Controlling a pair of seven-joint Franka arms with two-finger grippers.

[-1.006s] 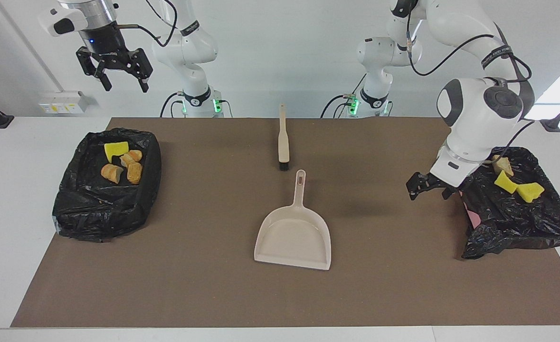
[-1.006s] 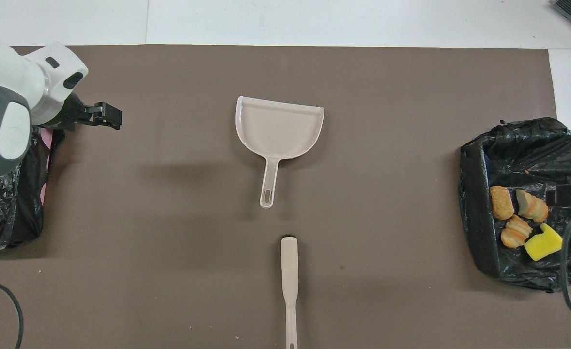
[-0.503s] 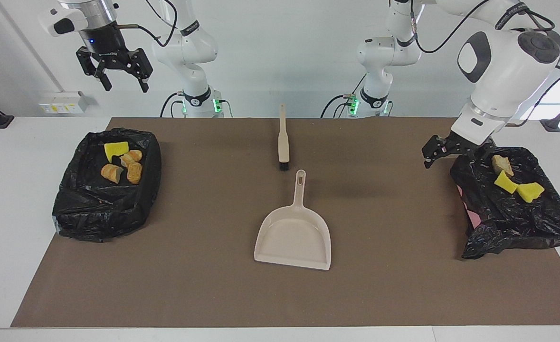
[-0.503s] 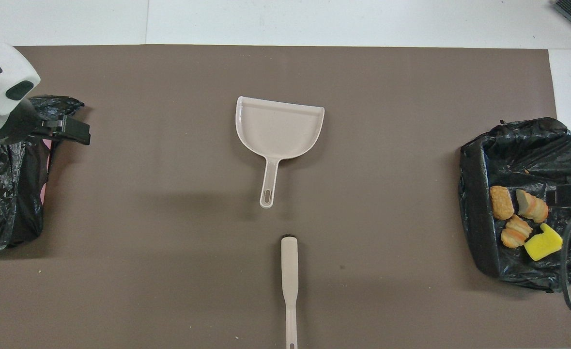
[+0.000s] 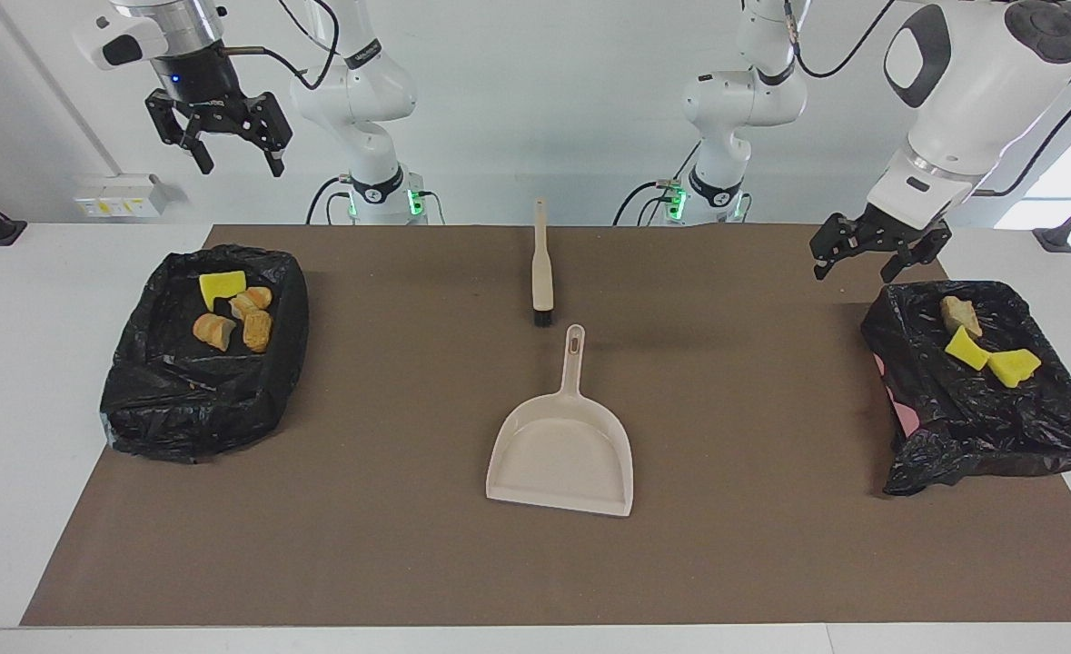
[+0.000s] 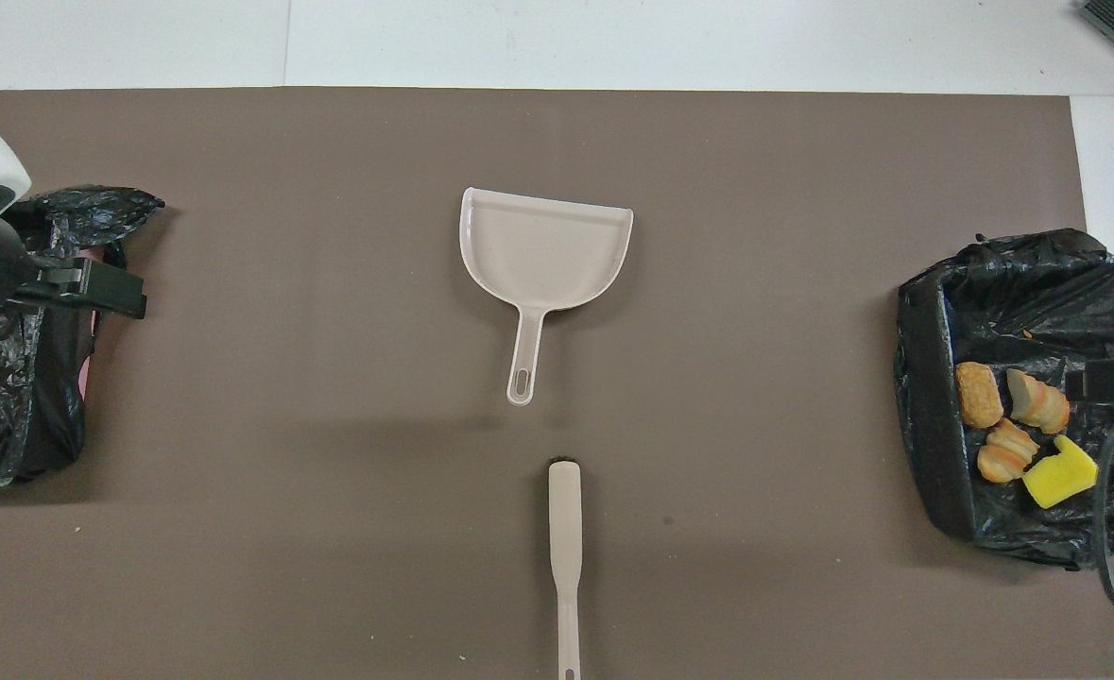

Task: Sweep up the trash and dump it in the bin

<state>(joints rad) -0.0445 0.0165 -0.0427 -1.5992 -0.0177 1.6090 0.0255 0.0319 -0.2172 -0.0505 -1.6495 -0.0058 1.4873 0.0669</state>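
**A:** anyone able to read any text in this? labels, brand names, numbers, anything?

**B:** nope. There's small lettering on the bands of the arms (image 5: 361,56) and something printed on the wall sockets (image 5: 117,196), but none of it is legible.

A plain white wall (image 5: 535,109) rises past the robots' end of a white table (image 5: 35,381), most of which is covered by a brown mat (image 5: 753,563). A socket strip (image 5: 122,195) is fixed low on the wall, and bright daylight enters at a window (image 5: 1057,182) by the left arm's end.
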